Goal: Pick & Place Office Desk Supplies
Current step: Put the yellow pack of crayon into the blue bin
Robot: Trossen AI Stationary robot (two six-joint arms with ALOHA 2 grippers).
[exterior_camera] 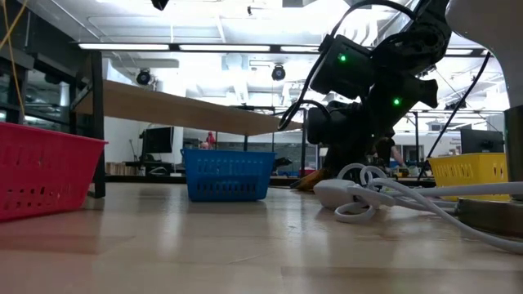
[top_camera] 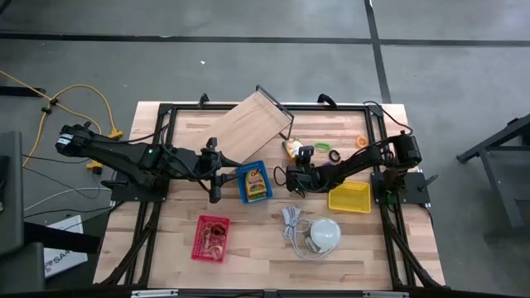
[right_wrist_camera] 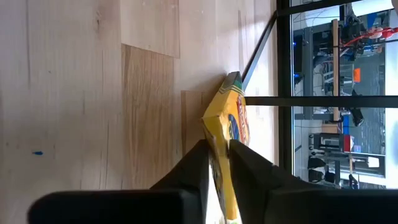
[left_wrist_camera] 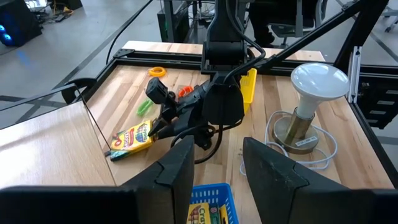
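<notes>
Two grippers share the table's middle: the right gripper (right_wrist_camera: 217, 163) has its dark fingers pinched on the edge of a yellow-green printed crayon packet (right_wrist_camera: 229, 118), lifting that end so the packet tilts off the wood, which suggests a pick in progress, probably bound for one of the baskets. In the high view this packet (top_camera: 291, 148) lies just right of the slanted wooden board (top_camera: 257, 126). The left gripper (left_wrist_camera: 214, 163) waits with fingers spread above the small blue plastic basket (top_camera: 254, 182), where another packet already lies; a yellow basket (top_camera: 349, 197) stands further right
</notes>
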